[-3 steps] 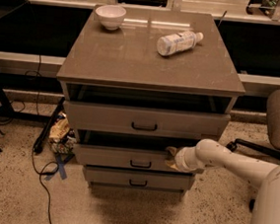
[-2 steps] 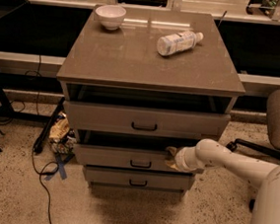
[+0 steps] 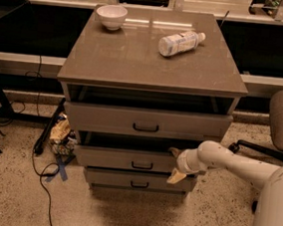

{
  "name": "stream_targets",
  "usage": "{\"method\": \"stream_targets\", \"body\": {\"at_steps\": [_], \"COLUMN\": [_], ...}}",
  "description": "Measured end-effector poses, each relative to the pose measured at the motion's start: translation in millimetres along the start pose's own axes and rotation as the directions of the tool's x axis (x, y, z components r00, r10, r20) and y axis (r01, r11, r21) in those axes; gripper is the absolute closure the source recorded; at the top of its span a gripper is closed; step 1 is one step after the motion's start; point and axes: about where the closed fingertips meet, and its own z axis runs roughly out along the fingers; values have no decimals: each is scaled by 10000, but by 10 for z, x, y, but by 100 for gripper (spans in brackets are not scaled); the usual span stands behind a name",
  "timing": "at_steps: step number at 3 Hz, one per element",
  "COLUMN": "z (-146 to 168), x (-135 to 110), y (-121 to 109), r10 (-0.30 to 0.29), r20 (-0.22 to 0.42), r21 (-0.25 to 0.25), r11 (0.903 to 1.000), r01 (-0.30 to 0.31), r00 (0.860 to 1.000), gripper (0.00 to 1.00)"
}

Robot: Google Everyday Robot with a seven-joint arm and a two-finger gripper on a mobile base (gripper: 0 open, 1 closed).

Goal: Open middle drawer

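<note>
The middle drawer (image 3: 127, 159) is the mid-sized grey front with a small black bar handle (image 3: 142, 165), set between a taller top drawer (image 3: 148, 120) and a narrower bottom drawer (image 3: 137, 180). It stands pulled out a little, with a dark gap above it. My gripper (image 3: 175, 164) is at the right end of this front, to the right of the handle. Its fingers are spread, one at the top edge (image 3: 174, 151) and one at the bottom edge (image 3: 177, 177). My white arm (image 3: 227, 162) reaches in from the right.
The top drawer is also partly out. On the cabinet top (image 3: 131, 59) stand a white bowl (image 3: 111, 16) and a lying bottle (image 3: 181, 42). An office chair (image 3: 280, 123) is at the right. Cables and a bag (image 3: 62, 132) lie on the floor at the left.
</note>
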Motion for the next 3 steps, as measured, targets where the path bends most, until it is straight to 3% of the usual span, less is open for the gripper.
{"method": "stream_targets", "body": {"at_steps": [2,3], "z": [114,194], "x": [-103,-74], "y": [-156,-191], "r10": [-484,-449], "r20": [-1252,-1582], "r21": [-772,-1068], "r11": [9963,9939], "r01": [389,282], "r00": [9909,9864], "gripper": [0,0]}}
